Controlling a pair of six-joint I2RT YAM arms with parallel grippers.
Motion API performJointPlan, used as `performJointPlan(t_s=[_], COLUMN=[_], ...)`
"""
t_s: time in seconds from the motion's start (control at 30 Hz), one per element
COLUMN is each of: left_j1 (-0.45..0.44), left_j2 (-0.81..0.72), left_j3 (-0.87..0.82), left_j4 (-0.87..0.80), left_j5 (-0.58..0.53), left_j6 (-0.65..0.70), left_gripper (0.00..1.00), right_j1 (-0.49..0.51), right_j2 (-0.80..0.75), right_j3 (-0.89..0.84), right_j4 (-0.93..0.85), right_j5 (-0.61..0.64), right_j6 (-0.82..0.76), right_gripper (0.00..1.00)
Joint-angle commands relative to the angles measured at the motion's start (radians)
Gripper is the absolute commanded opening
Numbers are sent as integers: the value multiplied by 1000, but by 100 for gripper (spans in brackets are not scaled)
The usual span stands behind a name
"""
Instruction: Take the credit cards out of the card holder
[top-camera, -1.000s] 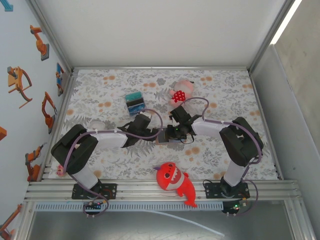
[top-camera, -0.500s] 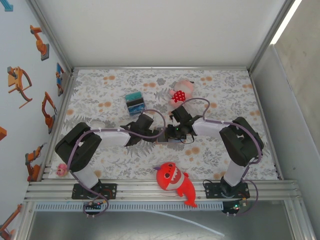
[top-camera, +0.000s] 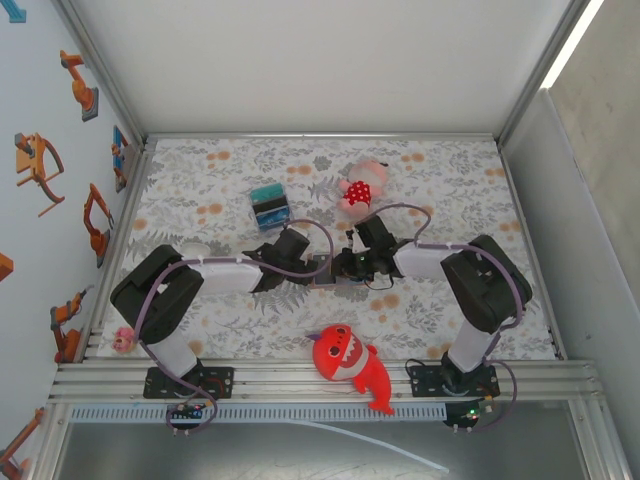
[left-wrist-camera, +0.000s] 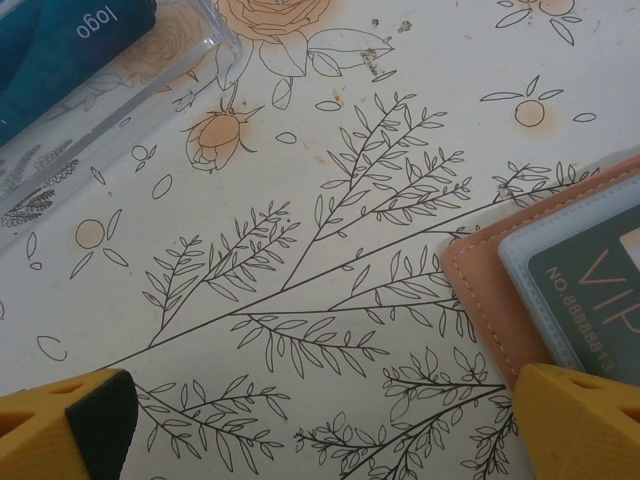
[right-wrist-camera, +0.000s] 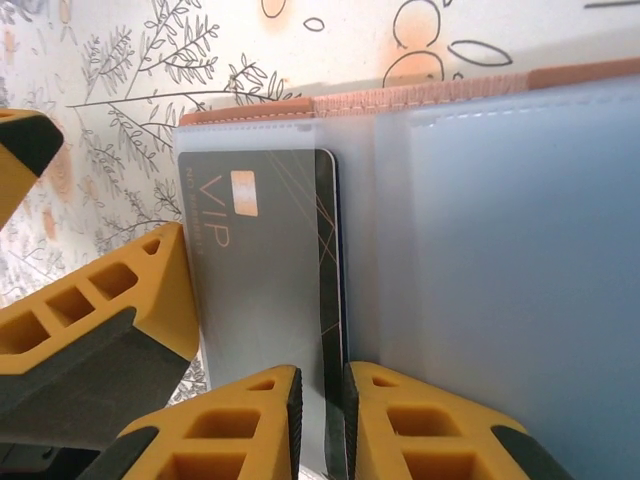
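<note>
The card holder (top-camera: 338, 284) lies open at the table's middle, tan outside (left-wrist-camera: 490, 300) with frosted blue-grey sleeves (right-wrist-camera: 500, 250). A dark grey credit card (right-wrist-camera: 260, 260) marked VIP sits in the left sleeve, its dark right edge (right-wrist-camera: 326, 250) showing past the plastic. My right gripper (right-wrist-camera: 320, 400) (top-camera: 347, 268) is part open around that edge, which runs between the pads. My left gripper (left-wrist-camera: 320, 425) (top-camera: 315, 268) hangs wide open just left of the holder, nothing between its fingers. One left finger (right-wrist-camera: 110, 310) rests against the card's left side.
A teal, black and blue striped block (top-camera: 269, 205) stands behind the left arm, with its clear case (left-wrist-camera: 120, 90) at the top of the left wrist view. A pink plush (top-camera: 360, 185) lies at the back and a red shark plush (top-camera: 345, 362) at the front edge.
The left gripper has stayed at the card holder's left side, still open. The right arm has shifted slightly to the right, its gripper still part open.
</note>
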Motion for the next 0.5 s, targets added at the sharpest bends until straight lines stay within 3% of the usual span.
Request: performJointPlan(t_s=[0.0,0.47], left_j1=[-18,-32], left_j2=[19,26], left_j3=[23,33], left_j4=[-56,-67], left_j5=[-6,-31], left_j6=[27,22], left_gripper=[97,97], right_j1=[-9,-46], right_j2=[-36,-41], right_j3=[-21,-96], right_j4=[102,261], right_j5=[-61,-121], right_j6=[35,95], right_gripper=[19,7])
